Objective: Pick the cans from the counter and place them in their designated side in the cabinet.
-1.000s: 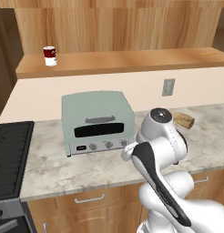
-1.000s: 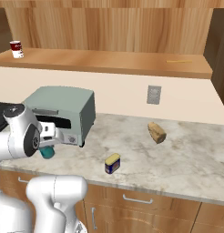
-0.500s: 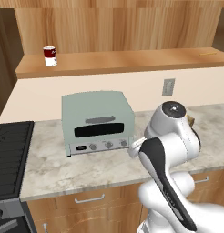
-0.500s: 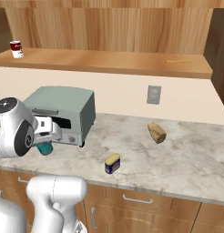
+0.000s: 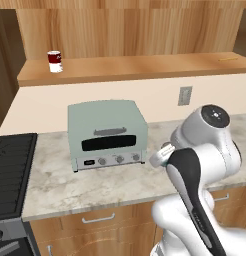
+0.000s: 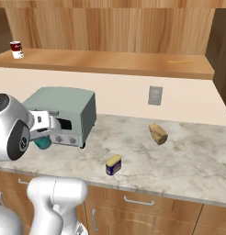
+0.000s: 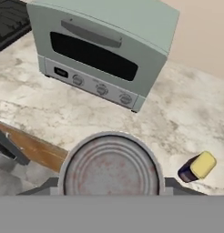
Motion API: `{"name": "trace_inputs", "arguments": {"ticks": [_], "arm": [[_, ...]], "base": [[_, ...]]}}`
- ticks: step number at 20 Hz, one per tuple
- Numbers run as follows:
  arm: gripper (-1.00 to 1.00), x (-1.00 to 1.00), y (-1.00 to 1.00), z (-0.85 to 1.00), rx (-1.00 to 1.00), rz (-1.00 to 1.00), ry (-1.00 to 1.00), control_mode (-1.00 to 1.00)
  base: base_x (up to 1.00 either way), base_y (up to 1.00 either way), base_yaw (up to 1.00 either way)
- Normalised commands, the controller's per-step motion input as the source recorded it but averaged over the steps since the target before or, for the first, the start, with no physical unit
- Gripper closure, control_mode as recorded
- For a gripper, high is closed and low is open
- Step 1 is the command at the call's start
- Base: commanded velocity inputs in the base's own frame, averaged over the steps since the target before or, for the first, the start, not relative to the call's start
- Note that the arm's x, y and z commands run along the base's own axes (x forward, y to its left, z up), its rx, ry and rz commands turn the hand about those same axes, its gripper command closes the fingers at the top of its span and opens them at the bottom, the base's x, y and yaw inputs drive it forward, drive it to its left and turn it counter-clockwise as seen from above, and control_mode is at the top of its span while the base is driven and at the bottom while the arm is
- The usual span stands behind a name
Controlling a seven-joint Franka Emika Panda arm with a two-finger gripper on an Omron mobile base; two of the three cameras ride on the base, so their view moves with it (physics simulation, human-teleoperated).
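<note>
- 2 cans belong to the job: the teal can [image 7: 111, 166] sits pinched in the claw [image 6: 41, 140], lifted off the desk [image 6: 188, 156] in front of the toaster oven [image 5: 106, 132], its silvery top facing the hand camera.
- 1 dark blue can [image 6: 113, 165] with a yellow top stands near the front edge of the desk, well apart from the claw and untouched.
- The shelf [image 5: 145, 67] runs above the oven; a red-and-white can [image 5: 54, 61] stands near its left end, and a thin yellow strip [image 6: 181, 62] lies near its right end.
- A bread roll [image 6: 157, 133] lies on the desk under the wall outlet [image 6: 155, 95].
- Risk: the lift to the shelf passes close to the oven's top, so a low swing could knock the teal can against it and twist it in the grip.
- Risk: choosing the wrong side of the shelf, or bumping the red-and-white can when setting down near it.
</note>
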Motion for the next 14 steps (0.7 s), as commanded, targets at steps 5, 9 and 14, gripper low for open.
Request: {"name": "trace_inputs", "arguments": {"ticks": [5, 9, 14], "arm": [[1.0, -0.17, -0.07, 0.24, 0.05, 0.08, -0.22, -1.0], [1.0, -0.22, -0.09, 0.25, 0.05, 0.08, -0.21, -1.0], [1.0, -0.36, -0.01, 0.24, 0.04, 0.06, -0.21, -1.0]], "base": [[0.0, 0.0, 0.0], [0.0, 0.0, 0.0], [0.0, 0.0, 0.0]]}}
